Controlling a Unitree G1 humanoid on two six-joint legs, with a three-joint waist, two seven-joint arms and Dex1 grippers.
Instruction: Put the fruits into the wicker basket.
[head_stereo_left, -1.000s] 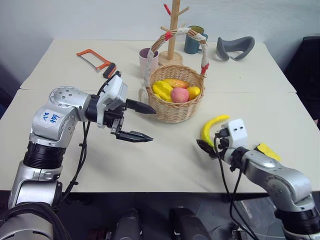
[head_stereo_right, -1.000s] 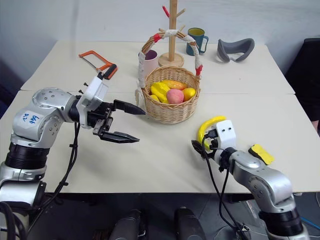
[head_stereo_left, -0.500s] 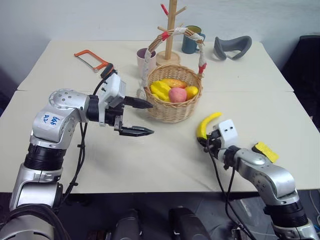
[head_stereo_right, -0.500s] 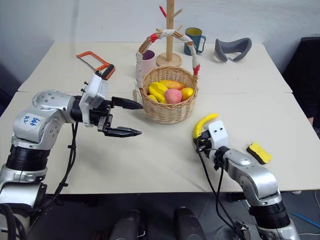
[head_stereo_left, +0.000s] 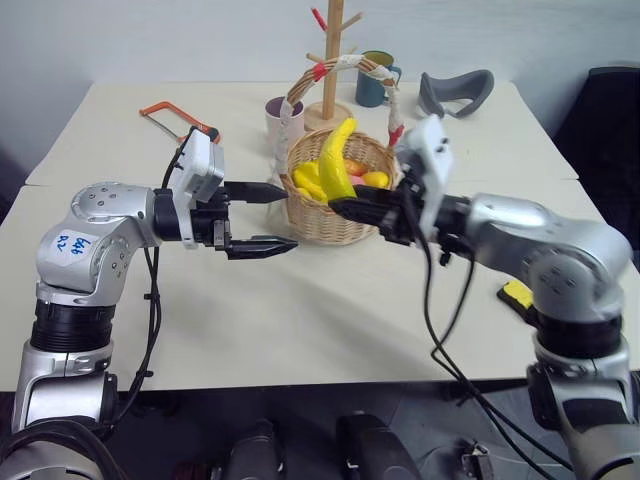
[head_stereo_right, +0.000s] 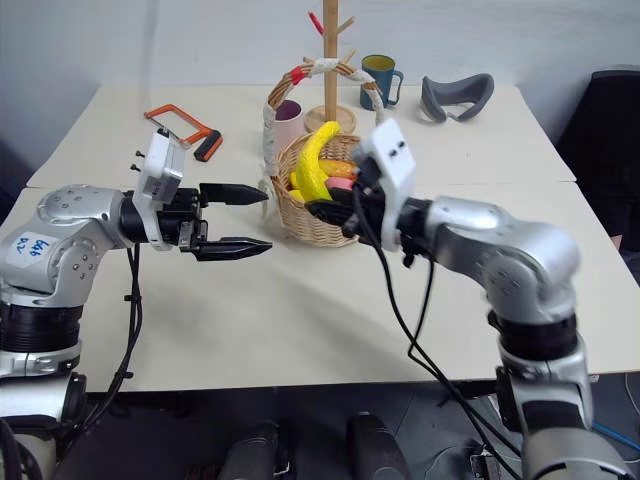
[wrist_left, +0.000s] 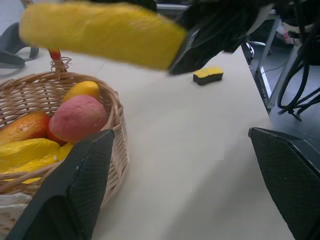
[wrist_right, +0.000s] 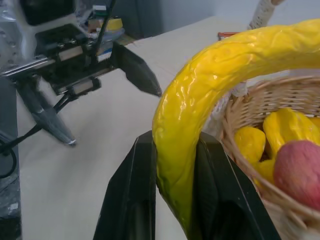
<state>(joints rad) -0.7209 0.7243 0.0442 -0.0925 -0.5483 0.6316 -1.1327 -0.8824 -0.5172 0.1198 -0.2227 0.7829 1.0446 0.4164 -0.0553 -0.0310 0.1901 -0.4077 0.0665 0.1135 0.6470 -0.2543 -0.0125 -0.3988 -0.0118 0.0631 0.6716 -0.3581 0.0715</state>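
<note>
The wicker basket (head_stereo_left: 322, 226) stands mid-table, its arched handle wrapped in white cloth with red bands. A pink-red peach (wrist_left: 77, 118) lies inside among yellow and orange fruit. My right gripper (head_stereo_left: 352, 207) is shut on the lower end of the yellow banana (head_stereo_left: 335, 160) and holds it upright in the air, at the basket's front rim. The right wrist view shows both black fingers (wrist_right: 131, 196) clamped around the banana (wrist_right: 200, 85). Just left of the basket, my left gripper (head_stereo_left: 286, 217) hovers open and level, with nothing between its fingers.
Behind the basket stand a pink cup (head_stereo_left: 277, 115), a wooden mug tree (head_stereo_left: 334, 60) and a teal mug (head_stereo_left: 375, 80). A grey curved piece (head_stereo_left: 455, 95) lies at the back right and an orange hacksaw (head_stereo_left: 175, 120) at the back left. A flat yellow block (head_stereo_left: 515, 293) lies near my right arm.
My right gripper shut on the banana and lifted it off the table, up and to the left, to the basket's front. The left gripper stayed open beside the basket.
</note>
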